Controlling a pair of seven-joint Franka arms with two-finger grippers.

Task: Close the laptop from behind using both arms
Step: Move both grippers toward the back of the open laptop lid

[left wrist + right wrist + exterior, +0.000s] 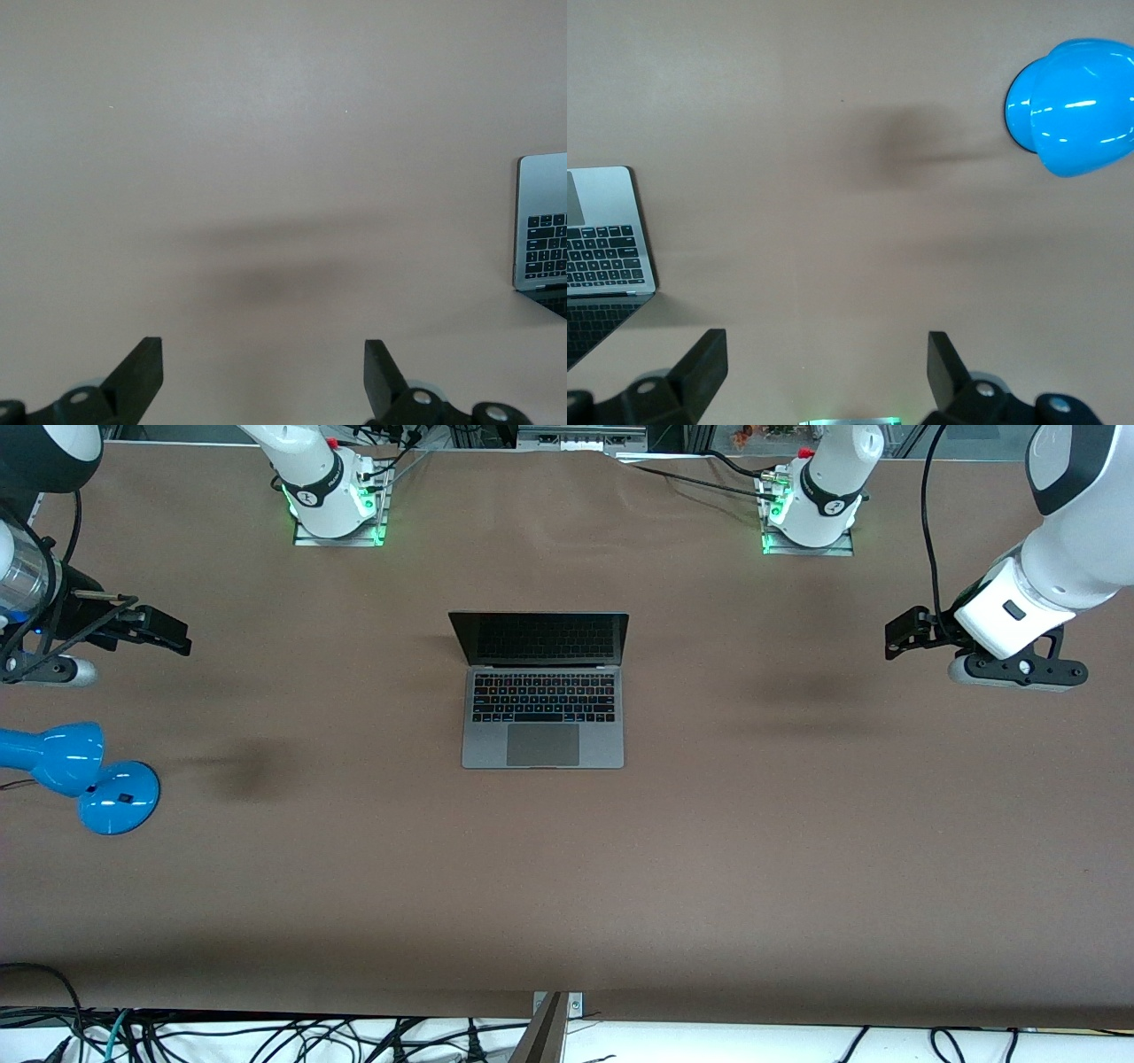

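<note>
The space-grey laptop (542,717) stands open in the middle of the brown table, its dark screen (540,638) tilted up toward the arms' bases and its keyboard toward the front camera. My left gripper (893,638) hangs open and empty over bare table toward the left arm's end, well apart from the laptop. My right gripper (182,638) hangs open and empty over bare table toward the right arm's end. The left wrist view shows the open left gripper (264,354) and a corner of the laptop (542,221). The right wrist view shows the open right gripper (827,350) and the laptop's edge (602,239).
A blue desk lamp (80,771) stands near the right arm's end, nearer to the front camera than the right gripper; it also shows in the right wrist view (1076,106). The arm bases (332,500) (811,509) stand along the table's edge. Cables lie along the front edge.
</note>
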